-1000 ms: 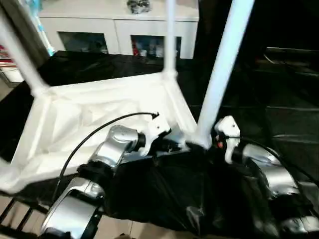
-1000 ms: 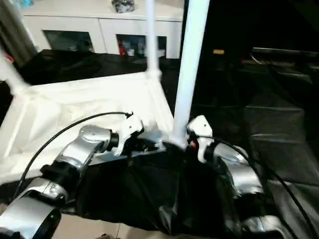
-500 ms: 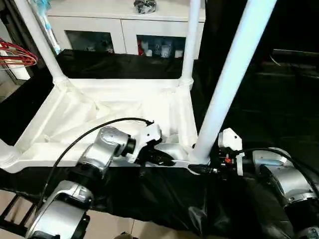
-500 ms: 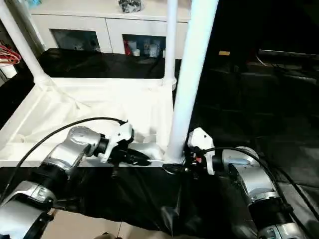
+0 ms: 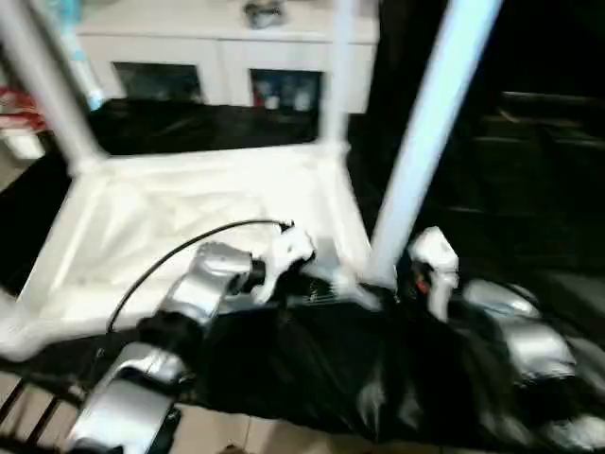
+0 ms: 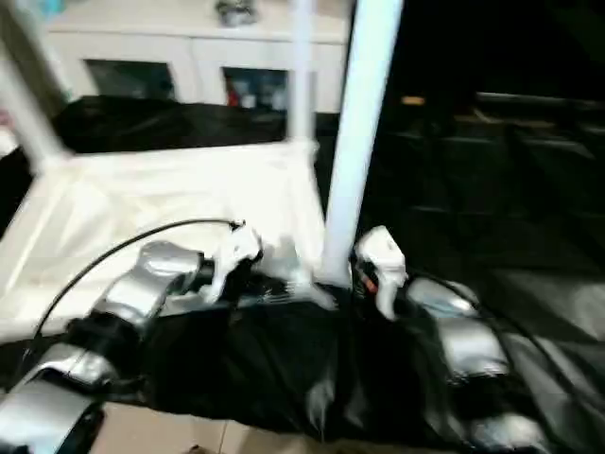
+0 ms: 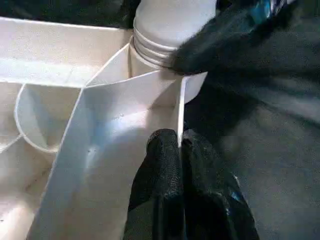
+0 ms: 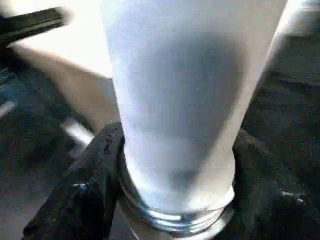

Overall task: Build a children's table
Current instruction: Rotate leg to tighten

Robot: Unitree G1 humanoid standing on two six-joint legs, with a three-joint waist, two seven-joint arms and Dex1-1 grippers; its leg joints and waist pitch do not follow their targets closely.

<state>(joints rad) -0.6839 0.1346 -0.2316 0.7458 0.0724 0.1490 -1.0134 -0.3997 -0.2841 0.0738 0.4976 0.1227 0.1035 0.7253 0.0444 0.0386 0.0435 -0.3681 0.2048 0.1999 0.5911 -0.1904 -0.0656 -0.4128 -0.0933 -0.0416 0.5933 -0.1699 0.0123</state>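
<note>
Our left pincer (image 7: 180,150) is clenched on the rim of the upturned table top (image 5: 189,218) lying on the black-covered worktop (image 5: 529,189); we should keep it pinned. Our right pincer (image 8: 175,170) clasps the near-right leg (image 5: 425,132) at its socket; we should press straight down, leg upright. Since half a second ago the camera has swung and the top sits skewed.

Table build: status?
Left gripper pinching tabletop rim. Right gripper clamped around near leg at its base. Three legs upright; nothing blocking.
</note>
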